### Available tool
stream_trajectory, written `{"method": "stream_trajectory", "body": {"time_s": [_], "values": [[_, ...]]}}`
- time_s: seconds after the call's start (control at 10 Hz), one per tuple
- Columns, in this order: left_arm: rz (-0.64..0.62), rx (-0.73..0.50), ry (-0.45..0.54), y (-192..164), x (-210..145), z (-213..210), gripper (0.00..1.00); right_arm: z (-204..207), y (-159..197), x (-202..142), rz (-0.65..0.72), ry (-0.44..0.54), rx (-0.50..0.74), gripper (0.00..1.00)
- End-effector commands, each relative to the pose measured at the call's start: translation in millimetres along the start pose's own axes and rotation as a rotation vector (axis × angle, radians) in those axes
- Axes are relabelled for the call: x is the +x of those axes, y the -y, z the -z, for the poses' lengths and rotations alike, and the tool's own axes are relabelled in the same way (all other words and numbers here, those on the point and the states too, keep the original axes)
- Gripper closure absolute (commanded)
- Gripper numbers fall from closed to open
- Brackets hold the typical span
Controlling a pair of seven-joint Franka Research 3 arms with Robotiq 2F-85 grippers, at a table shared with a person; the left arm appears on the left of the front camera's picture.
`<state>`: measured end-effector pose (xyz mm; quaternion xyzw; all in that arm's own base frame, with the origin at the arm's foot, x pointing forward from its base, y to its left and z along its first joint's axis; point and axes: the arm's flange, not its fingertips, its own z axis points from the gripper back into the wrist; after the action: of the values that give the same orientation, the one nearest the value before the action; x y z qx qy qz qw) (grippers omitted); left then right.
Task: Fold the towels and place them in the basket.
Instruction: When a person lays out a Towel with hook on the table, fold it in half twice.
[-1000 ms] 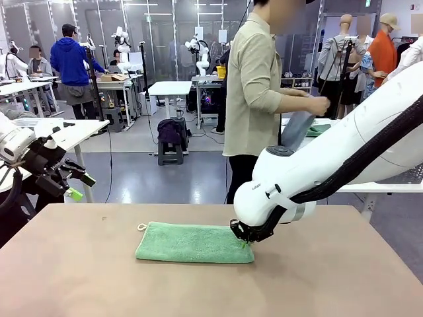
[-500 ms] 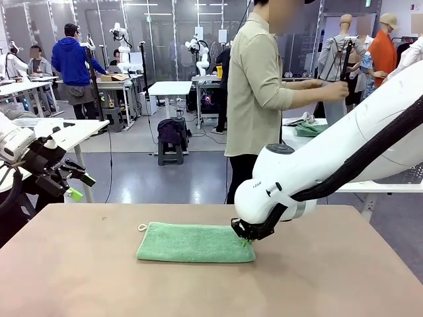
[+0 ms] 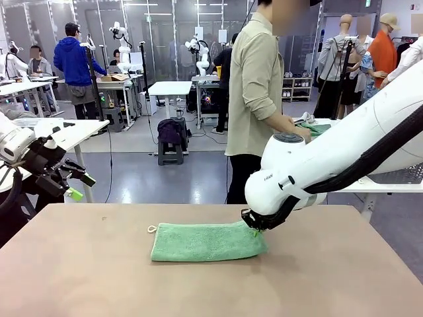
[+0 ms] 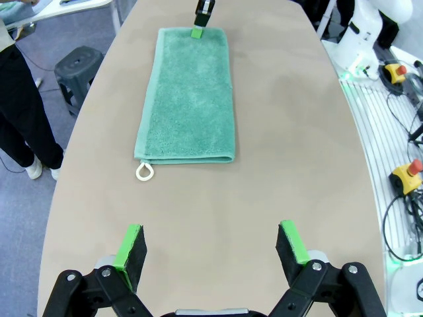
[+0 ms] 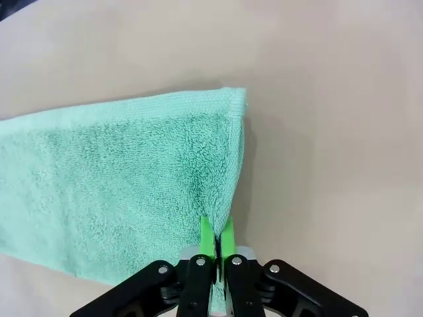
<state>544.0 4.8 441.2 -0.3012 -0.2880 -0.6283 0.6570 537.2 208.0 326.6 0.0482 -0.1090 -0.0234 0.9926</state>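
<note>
Right gripper (image 5: 217, 232) pinches folded green towel (image 3: 205, 242) on table (image 3: 79, 277)

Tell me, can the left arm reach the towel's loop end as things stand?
Probably yes. The left gripper hangs open, with bare table between it and the loop of the towel. The right gripper pinches the opposite end, clear of that path.

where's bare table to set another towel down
Bare table left of the green towel, toward the open left gripper, and along the near edge; also right of the right gripper. Crowded where it pinches the towel's end.
</note>
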Motion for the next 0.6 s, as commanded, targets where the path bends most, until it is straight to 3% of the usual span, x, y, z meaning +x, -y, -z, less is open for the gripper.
{"method": "stream_trajectory", "body": {"time_s": [0.0, 0.5], "values": [[-0.009, -0.003, -0.015, 0, 1, -2, 0.0, -20, -25, -4, 0.023, -0.007, -0.074, 1.0], [-0.009, -0.003, -0.015, 0, 1, -2, 0.0, -85, -91, -18, -0.03, 0.016, -0.185, 1.0]]}}
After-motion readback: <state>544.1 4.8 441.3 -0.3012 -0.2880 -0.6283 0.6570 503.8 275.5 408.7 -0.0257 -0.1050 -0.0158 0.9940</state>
